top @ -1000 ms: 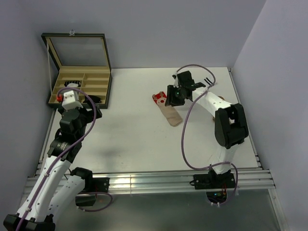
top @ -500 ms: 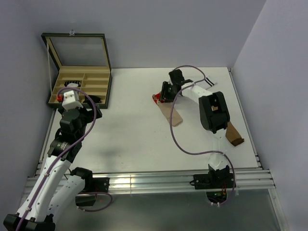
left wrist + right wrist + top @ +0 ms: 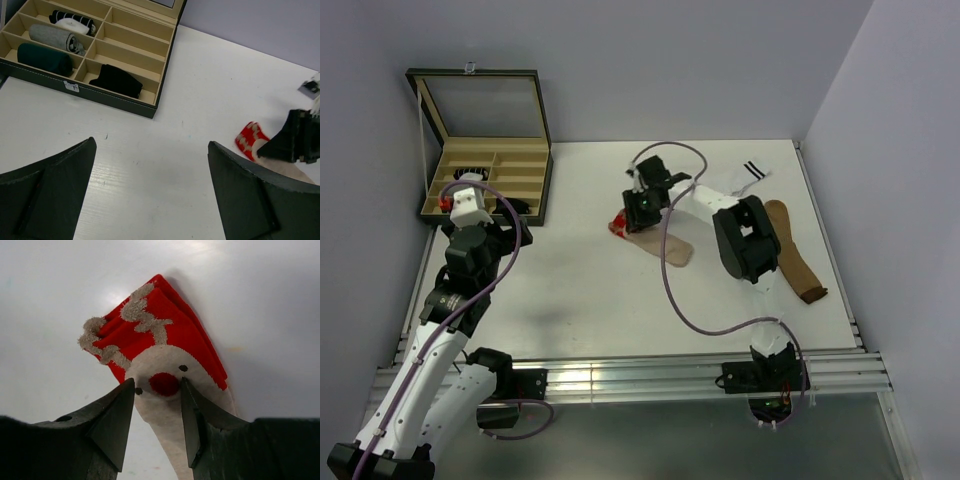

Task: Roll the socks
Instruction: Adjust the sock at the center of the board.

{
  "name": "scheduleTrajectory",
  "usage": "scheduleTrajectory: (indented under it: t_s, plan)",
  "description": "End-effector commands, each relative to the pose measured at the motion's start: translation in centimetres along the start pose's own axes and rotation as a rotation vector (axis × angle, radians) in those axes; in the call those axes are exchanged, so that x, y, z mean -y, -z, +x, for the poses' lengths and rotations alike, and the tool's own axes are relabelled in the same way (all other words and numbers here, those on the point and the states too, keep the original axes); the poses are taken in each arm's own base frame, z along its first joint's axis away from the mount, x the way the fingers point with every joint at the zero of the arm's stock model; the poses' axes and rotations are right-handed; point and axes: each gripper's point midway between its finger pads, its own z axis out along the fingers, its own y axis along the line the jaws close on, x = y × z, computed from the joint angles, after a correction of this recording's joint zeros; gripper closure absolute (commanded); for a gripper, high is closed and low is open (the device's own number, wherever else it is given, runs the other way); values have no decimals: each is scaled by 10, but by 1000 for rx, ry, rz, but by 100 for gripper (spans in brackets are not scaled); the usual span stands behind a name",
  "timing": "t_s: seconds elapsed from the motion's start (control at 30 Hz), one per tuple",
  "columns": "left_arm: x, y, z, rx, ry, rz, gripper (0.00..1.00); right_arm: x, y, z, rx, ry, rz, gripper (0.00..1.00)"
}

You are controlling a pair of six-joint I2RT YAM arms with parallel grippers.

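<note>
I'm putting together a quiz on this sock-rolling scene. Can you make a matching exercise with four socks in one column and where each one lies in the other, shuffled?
Things:
1. beige sock with red cuff
2. brown sock
3. white sock with black stripes
4. dark green rolled sock

Places:
A. in a compartment of the box
B. near the far right corner of the table
C. mid-table, between the fingertips of the right gripper
D. by the table's right edge, about midway along it

Pairs: 1-C, 2-D, 3-B, 4-A
</note>
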Motion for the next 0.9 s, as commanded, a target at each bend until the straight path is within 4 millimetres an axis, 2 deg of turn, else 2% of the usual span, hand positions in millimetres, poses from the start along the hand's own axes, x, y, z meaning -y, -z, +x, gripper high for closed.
scheduleTrajectory:
  t_s: [0.0,0.1,0.2,0.23,0.27,0.3,0.37,0.47,0.5,0.57,0.7,0.73,0.87]
  plan:
    - [4,0,-9,33,11,18,2,-52,9,72,-211,280,-98,50]
    - [4,-1,-9,33,12,20,2,-72,25,105,-257,406,-125,51]
    - [4,-1,-9,32,15,19,2,-82,45,111,-212,439,-106,51]
    - [4,-2,-9,31,15,17,2,-83,51,107,-178,437,-88,51]
    - [4,-2,-9,30,14,14,2,-86,66,106,-132,393,-75,51]
    - [3,-3,-10,32,16,10,1,-88,70,96,-67,373,-65,51]
    - [2,-3,-9,29,16,4,1,-80,87,87,36,292,8,51]
    - [1,-4,-9,31,17,-4,0,-61,103,87,124,165,111,51]
    - [0,-4,-9,30,19,-7,0,-57,105,92,125,132,126,51]
    - [-1,-4,-10,34,19,-13,1,-34,110,106,127,37,226,51]
    - [-3,-3,-12,39,24,-24,1,-8,113,132,113,-91,305,53]
    - [-4,-3,-12,39,25,-27,0,0,111,146,95,-134,325,53]
    - [-4,-3,-12,40,28,-30,0,21,112,160,107,-222,352,53]
